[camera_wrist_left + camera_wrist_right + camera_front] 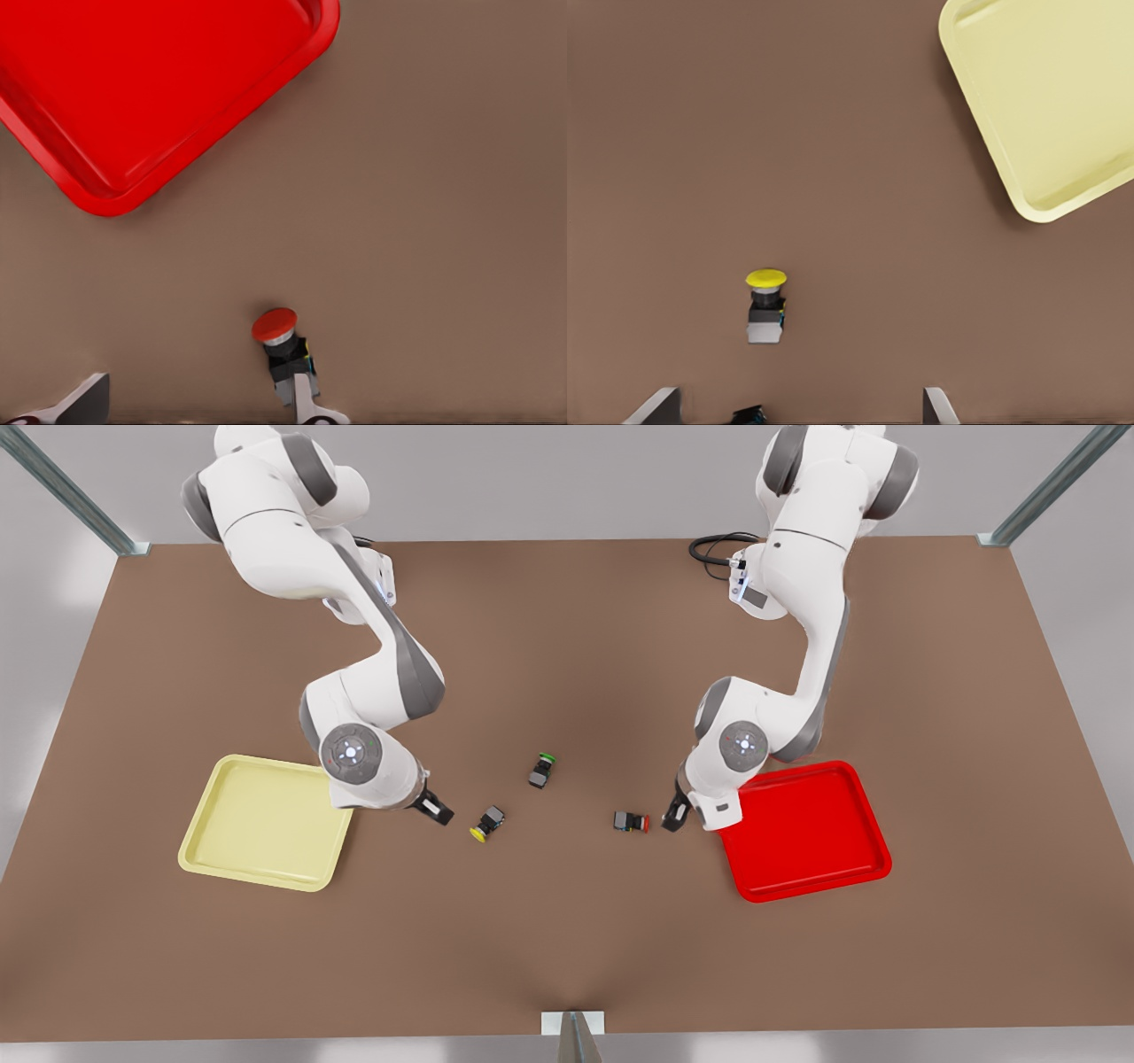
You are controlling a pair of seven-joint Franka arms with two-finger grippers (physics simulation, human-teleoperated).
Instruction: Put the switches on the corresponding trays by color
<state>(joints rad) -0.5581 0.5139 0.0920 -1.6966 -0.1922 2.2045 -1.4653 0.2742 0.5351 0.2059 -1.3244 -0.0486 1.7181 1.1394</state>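
In the front view you have the table (567,921) as your landmark; on it the yellow tray (232,868) lies toward the front view's left and the red tray (850,872) toward the front view's right, well apart; between them lie three switches on the bare table; the yellow switch (488,823) rests on its side just beside the right gripper (436,810), which hangs low at the yellow tray's inner edge, and you cannot tell from here how its fingers stand; the red switch (631,821) lies on its side just beside the left gripper (675,815), which hangs low at the red tray's inner corner; the green switch (542,770) lies farther back on the table, between the two arms, near neither tray.

In the left wrist view you see the red switch (282,350) on the table, well clear of the red tray (106,199); the left gripper's fingers (84,400) stand wide apart, and the switch's body lies close against one fingertip rather than centred between them; whether it touches you cannot tell.

In the right wrist view the yellow switch (765,306) lies on the table ahead of the right gripper's spread fingers (656,407), nearer one finger, not between them; the yellow tray (1063,115) sits well apart from it.
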